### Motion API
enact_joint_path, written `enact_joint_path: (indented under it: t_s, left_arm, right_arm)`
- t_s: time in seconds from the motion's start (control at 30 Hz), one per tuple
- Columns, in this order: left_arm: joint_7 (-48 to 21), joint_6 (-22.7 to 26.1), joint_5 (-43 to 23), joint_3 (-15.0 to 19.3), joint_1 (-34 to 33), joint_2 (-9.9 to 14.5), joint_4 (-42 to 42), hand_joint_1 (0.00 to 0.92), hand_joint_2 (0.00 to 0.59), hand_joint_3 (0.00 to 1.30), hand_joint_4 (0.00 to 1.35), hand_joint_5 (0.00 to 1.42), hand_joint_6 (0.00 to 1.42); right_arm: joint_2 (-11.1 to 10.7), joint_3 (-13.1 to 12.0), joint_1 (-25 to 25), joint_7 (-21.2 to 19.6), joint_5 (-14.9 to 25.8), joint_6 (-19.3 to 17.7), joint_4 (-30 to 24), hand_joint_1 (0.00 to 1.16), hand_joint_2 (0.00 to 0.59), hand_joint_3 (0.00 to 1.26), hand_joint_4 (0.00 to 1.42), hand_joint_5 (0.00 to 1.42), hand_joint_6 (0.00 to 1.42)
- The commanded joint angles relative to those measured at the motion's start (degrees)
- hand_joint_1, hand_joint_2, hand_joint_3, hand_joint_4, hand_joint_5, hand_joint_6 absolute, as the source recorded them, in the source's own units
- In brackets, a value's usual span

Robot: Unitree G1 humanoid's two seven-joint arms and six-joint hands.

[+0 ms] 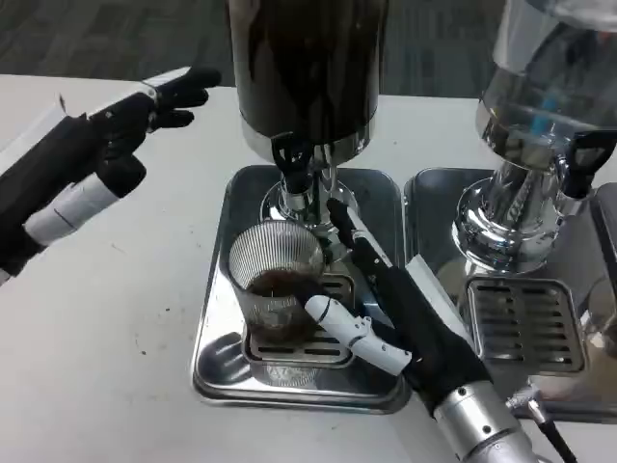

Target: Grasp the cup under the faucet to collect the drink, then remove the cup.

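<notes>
Right at the bottom of my view is my right forearm, silver, angling up from the lower right, and my right hand (pixel 390 304) is open at the cup (pixel 277 285). Thumb across the cup's front, fingers (pixel 352 236) running up its right side toward the dispenser's chrome base: I'm not gripping it. The cup is clear ribbed glass, upright on the grate of the drip tray (pixel 217 357), and it sits directly below the black faucet (pixel 292 159). A little dark drink pools in the bottom of it. I can't tell whether anything is streaming down from the spout.

Above the faucet stands the dark drink dispenser (pixel 304 63), its tank full of brown liquid. To the right is a second dispenser (pixel 549 106) with a clear tank and its own black tap, standing on a second tray (pixel 525 333) with a slotted grate.

Over on the left, my left hand (pixel 130 121) hangs above the white table (pixel 106 318), well apart from the trays. It holds nothing, fingers stretched out loosely and pointing right toward the dark dispenser.
</notes>
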Motion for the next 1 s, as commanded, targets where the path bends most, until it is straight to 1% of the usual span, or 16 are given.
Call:
enact_joint_path:
  t_s: [0.03,0.37,0.6,0.83,1.0]
  left_arm:
    - [1.4,0.3,-0.9,1.6,3.2,0.8,-0.1,0.000,0.098,0.16,0.05,0.10,0.14]
    - [2.6,0.8,-1.1,3.1,8.3,0.7,-1.5,0.000,0.100,0.16,0.06,0.10,0.14]
    - [3.3,1.4,-1.2,4.0,11.4,0.8,-2.6,0.000,0.100,0.17,0.06,0.11,0.14]
    - [3.4,1.9,-1.0,4.7,14.2,0.8,-3.2,0.000,0.101,0.18,0.08,0.11,0.14]
    - [3.6,2.3,-1.0,4.8,15.2,1.0,-3.6,0.000,0.101,0.21,0.09,0.12,0.14]
  right_arm:
    - [0.5,-0.3,-1.5,0.1,0.5,-1.3,1.6,0.35,0.241,0.00,0.00,0.00,0.00]
    - [1.4,-0.6,-4.0,0.3,1.1,-2.1,4.8,0.35,0.229,0.00,0.00,0.00,0.00]
    - [1.5,-1.0,-6.2,1.0,1.4,-2.8,7.0,0.35,0.231,0.00,0.00,0.00,0.00]
    - [1.2,-0.7,-8.4,2.4,1.2,-2.8,9.1,0.35,0.229,0.00,0.00,0.00,0.00]
    - [0.7,-0.3,-9.5,4.4,1.2,-2.8,10.8,0.35,0.225,0.00,0.00,0.00,0.00]
